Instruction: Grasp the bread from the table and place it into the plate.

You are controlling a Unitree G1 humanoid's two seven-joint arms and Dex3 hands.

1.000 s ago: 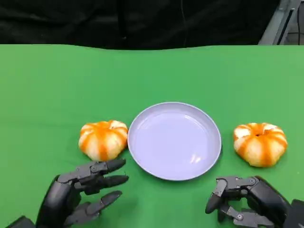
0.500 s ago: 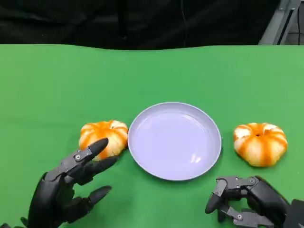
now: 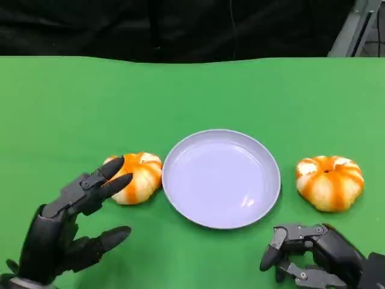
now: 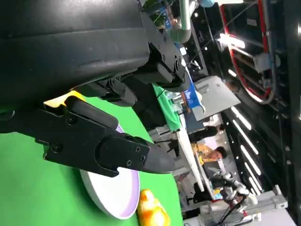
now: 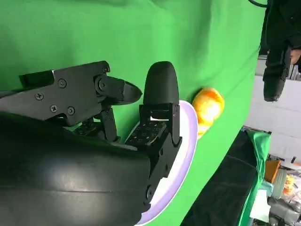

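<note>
Here, with my left hand [image 3: 66,232] empty and its fingers spread wide just beside the left bread [image 3: 133,176], which sits on the table [image 3: 192,90] near the plate [image 3: 221,178], I should straddle the bun squarely before closing evenly.

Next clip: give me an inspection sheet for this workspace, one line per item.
Surface: green table, flat.
Job's things: lilac plate at centre, nothing in it; left bread and right bread flank it on the table.
Clutter: nothing seen.
Hands: left hand open, fingers spread, fingertips at the left bread; right hand curled in, holding nothing, near the table's front edge.
Cables: nothing seen on the table.
Surroundings: dark backdrop behind; the left wrist view shows a person seated far off.
</note>
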